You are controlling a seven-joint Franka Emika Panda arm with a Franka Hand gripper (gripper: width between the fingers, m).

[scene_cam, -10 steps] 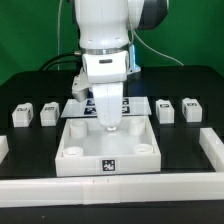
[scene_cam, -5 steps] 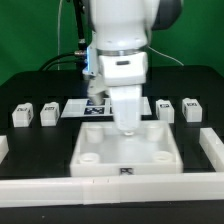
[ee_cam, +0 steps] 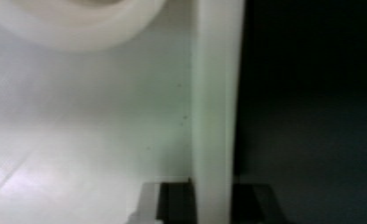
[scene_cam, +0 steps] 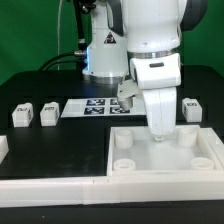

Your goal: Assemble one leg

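Note:
The large white square panel [scene_cam: 172, 152] with round corner sockets lies flat at the exterior view's right front. My gripper [scene_cam: 158, 133] reaches down onto its far wall. In the wrist view my gripper [ee_cam: 201, 202] has a dark finger on each side of the panel's upright wall [ee_cam: 212, 100] and is shut on it; a round socket [ee_cam: 100, 18] shows beside it. Two legs, small white blocks with markers [scene_cam: 22, 115] [scene_cam: 48, 114], stand at the exterior view's left. Another leg [scene_cam: 190, 108] stands at the right, behind the arm.
The marker board [scene_cam: 92, 107] lies at the back middle. A low white rail [scene_cam: 50, 188] runs along the table's front, and a white stub [scene_cam: 3, 148] sits at the exterior view's left edge. Black table surface lies between the legs and the rail.
My gripper has moved steadily toward the exterior view's right, and the white panel has slid with it from the middle of the table to the right front.

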